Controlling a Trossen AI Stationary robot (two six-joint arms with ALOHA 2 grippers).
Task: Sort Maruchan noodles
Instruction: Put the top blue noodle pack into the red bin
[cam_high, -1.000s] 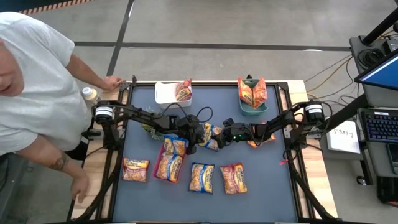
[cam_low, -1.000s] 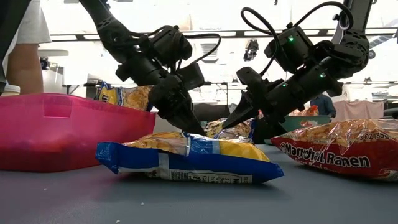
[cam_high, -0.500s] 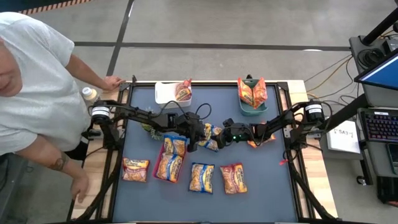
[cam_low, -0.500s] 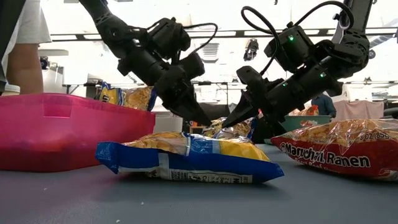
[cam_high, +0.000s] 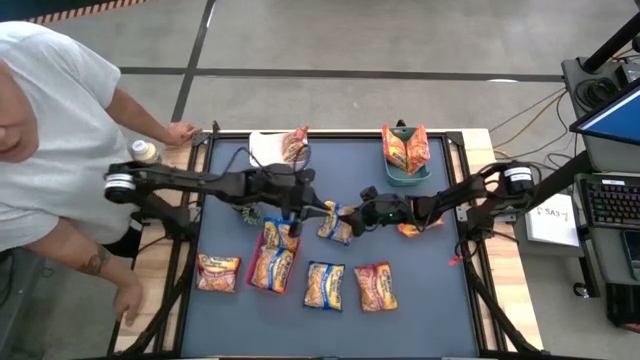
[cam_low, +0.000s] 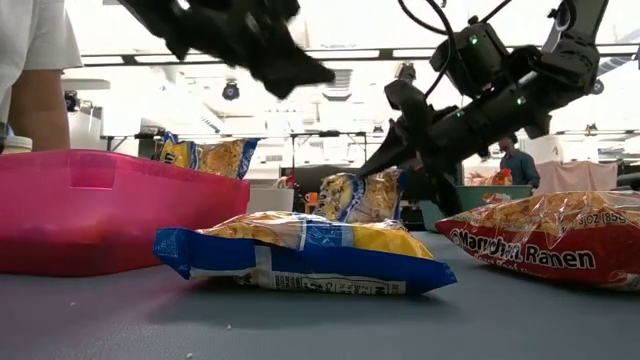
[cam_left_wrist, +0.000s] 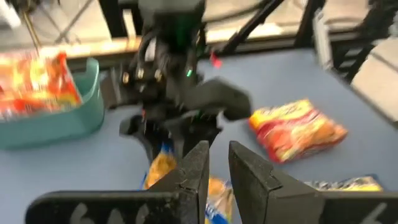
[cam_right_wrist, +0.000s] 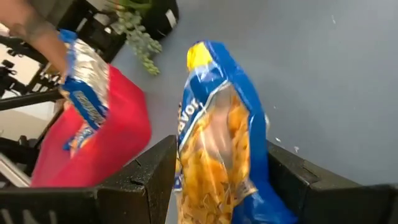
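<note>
Nearest the table's front edge: a row of noodle packets, one blue-trimmed packet (cam_low: 300, 255) lying flat, a red-trimmed one (cam_low: 545, 240) beside it. Behind, pink tray (cam_low: 110, 205) with packets propped inside. Mid-table, right gripper (cam_high: 345, 217) clamped on a blue packet (cam_right_wrist: 217, 143), lifted off the surface. Left gripper (cam_left_wrist: 214, 168) close by, fingers slightly parted, gripping nothing. Farther back, teal bin (cam_high: 405, 170) with orange packets.

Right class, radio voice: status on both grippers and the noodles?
Right gripper shut on blue-trim noodle packet, lifted mid-table. Left gripper empty, raised alongside. Other packets lie below; nothing blocking.
</note>
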